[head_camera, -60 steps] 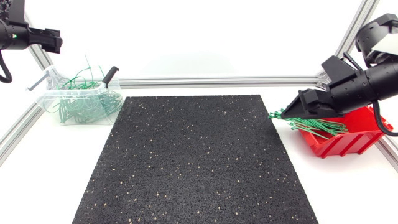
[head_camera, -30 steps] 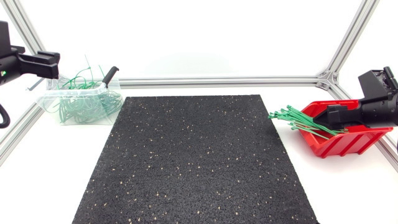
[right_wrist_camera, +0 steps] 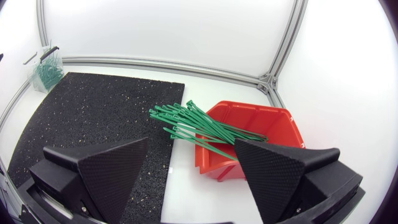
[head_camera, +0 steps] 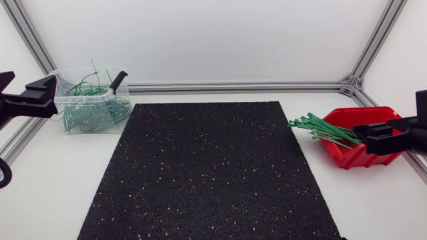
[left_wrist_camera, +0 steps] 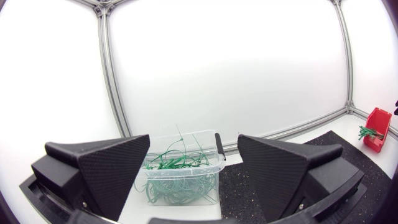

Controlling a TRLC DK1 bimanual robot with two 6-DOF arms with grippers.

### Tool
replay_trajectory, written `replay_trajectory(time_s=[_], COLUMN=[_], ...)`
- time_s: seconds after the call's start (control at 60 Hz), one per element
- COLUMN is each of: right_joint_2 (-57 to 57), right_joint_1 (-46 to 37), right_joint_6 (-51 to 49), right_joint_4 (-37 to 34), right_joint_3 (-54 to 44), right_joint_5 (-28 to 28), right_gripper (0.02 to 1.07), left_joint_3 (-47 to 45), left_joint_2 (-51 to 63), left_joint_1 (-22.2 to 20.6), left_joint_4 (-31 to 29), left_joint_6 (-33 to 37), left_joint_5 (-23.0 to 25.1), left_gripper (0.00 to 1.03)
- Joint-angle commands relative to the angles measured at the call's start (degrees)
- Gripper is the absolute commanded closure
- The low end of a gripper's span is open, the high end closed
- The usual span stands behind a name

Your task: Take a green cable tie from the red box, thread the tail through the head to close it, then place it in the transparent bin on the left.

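Observation:
A bundle of green cable ties [head_camera: 323,129] lies in the red box [head_camera: 347,119] at the table's right, with the heads sticking out over its left rim. My right gripper [head_camera: 385,136] hangs open and empty just in front of the box, at the right edge. From its wrist, the fingers [right_wrist_camera: 99,174] stand wide apart, with the ties [right_wrist_camera: 193,124] and red box [right_wrist_camera: 264,127] ahead. The transparent bin [head_camera: 90,100] at the back left holds several closed green ties. My left gripper [head_camera: 30,100] is open beside it; the bin [left_wrist_camera: 186,186] shows ahead between its fingers [left_wrist_camera: 286,168].
A black speckled mat [head_camera: 207,173] covers the middle of the table between the bin and the box. Aluminium frame rails [head_camera: 233,86] run along the back and side edges. A black clip [head_camera: 118,80] sits on the bin's right rim.
My right gripper has pulled back from the ties at the red box, dropping to the right edge. The left gripper has come down and now sits beside the bin.

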Motion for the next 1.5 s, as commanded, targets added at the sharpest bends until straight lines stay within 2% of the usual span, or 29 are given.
replay_trajectory(time_s=[0.0,0.183,1.15,1.283,1.483], right_joint_2=[-3.35,-10.03,-37.16,-40.80,-40.80], right_joint_1=[0.74,1.71,14.46,16.12,16.12], right_joint_6=[0.42,1.83,15.44,17.39,17.39], right_joint_4=[1.96,6.36,27.02,29.74,29.74], right_joint_3=[-3.43,-8.35,-35.30,-38.85,-38.85], right_joint_5=[0.33,1.56,12.39,13.78,13.78], right_gripper=[0.06,0.06,0.06,0.06,0.07], left_joint_3=[-3.99,-10.51,-33.36,-33.61,-33.61], left_joint_2=[-3.28,-10.83,-38.75,-39.05,-39.05], left_joint_1=[-0.17,-0.43,-6.61,-6.68,-6.68], left_joint_4=[1.28,3.43,-7.48,-7.60,-7.60], left_joint_6=[-1.32,-1.51,-10.36,-10.46,-10.46], left_joint_5=[0.05,0.01,-2.65,-2.68,-2.68], left_gripper=[0.05,0.05,0.05,0.05,0.05])
